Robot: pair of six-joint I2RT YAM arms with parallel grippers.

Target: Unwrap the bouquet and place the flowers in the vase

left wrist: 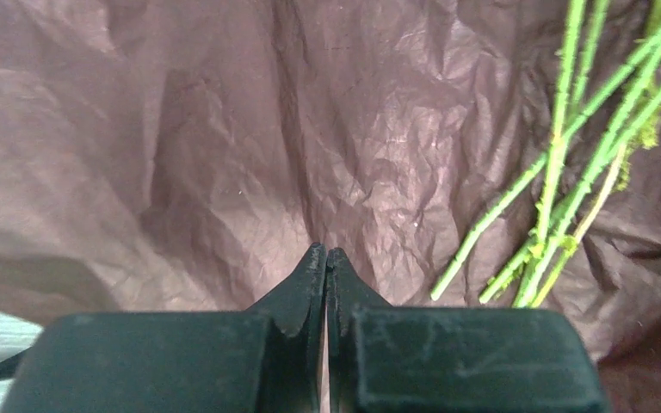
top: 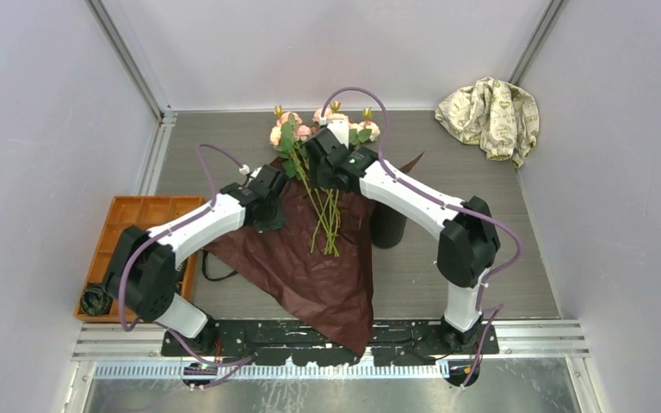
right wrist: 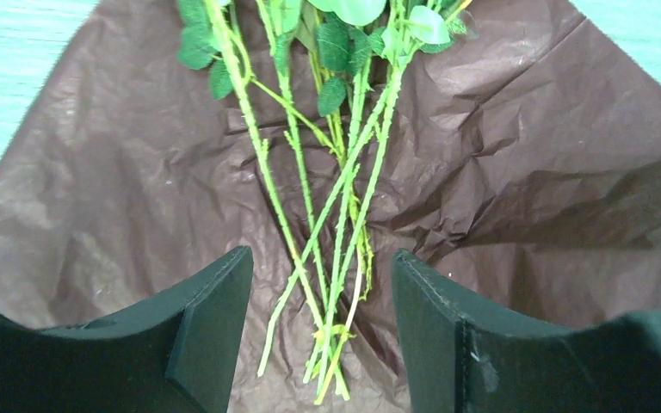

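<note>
**Flowers on opened wrap, both arms over them.** The flowers [top: 320, 129] are lying on the spread dark red wrapping paper [top: 323, 275] at mid-table. Their heads are pointing toward the far wall and their green stems [right wrist: 337, 215] are fanning toward the arm bases.

The right gripper [right wrist: 323, 284] is hovering above the stems with its jaws standing apart. One finger is flanking each side of the bundle, and neither is touching it. In the top view this gripper's body is covering the middle of the bunch, hiding the leaves there.

The left gripper [left wrist: 326, 258] is sitting low over the left part of the paper, its jaws clenched tip to tip. No fold of paper is caught between them.

The black vase [top: 387, 231] is standing just right of the paper, its top hidden beneath the right forearm. The paper's near corner is hanging over the front edge of the table [top: 456, 275]. Grey tabletop is showing between the vase and the right wall.

An orange compartment tray [top: 142, 225] is sitting at the left edge, partly covered by the left arm. A beige patterned cloth [top: 491, 116] is lying crumpled in the far right corner.
</note>
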